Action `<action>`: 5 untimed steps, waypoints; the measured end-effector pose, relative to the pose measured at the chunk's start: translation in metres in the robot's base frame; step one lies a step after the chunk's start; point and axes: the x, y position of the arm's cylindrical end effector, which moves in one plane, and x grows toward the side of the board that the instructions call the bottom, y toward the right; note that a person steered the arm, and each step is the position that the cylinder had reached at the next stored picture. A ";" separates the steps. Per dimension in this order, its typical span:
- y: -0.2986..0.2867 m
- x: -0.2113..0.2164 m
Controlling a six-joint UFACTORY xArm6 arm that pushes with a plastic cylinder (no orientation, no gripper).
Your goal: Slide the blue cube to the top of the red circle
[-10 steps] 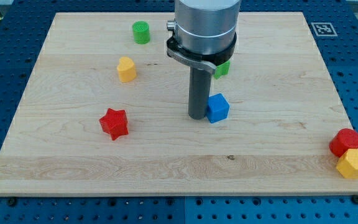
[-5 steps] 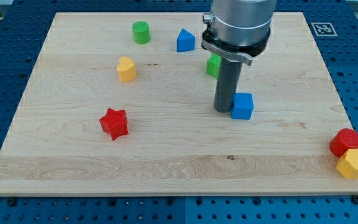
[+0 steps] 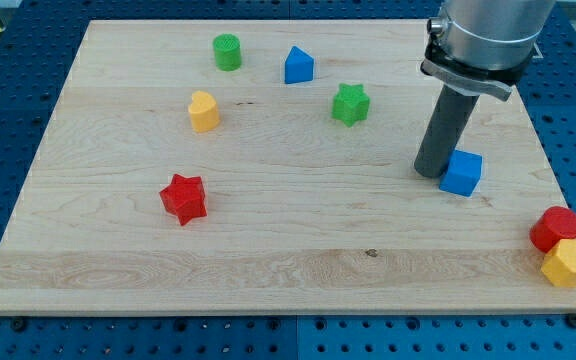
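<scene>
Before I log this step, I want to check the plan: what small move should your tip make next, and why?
Probably keep pushing toward the view's right. My tip sits against the left side of the blue cube, and the red circle lies to the right and lower, at the board's right edge above the yellow block. The cube needs to end just above the red circle.

My arm's grey housing [image 3: 488, 35] is cut off by the view's top edge. My rod hides the left edge of the blue cube [image 3: 462, 172], but my tip [image 3: 430, 174] is clearly touching it. The yellow block [image 3: 569, 263] covers the lower part of the red circle [image 3: 555, 228].
</scene>
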 end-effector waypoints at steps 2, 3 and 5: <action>0.028 -0.002; 0.037 0.000; 0.038 0.008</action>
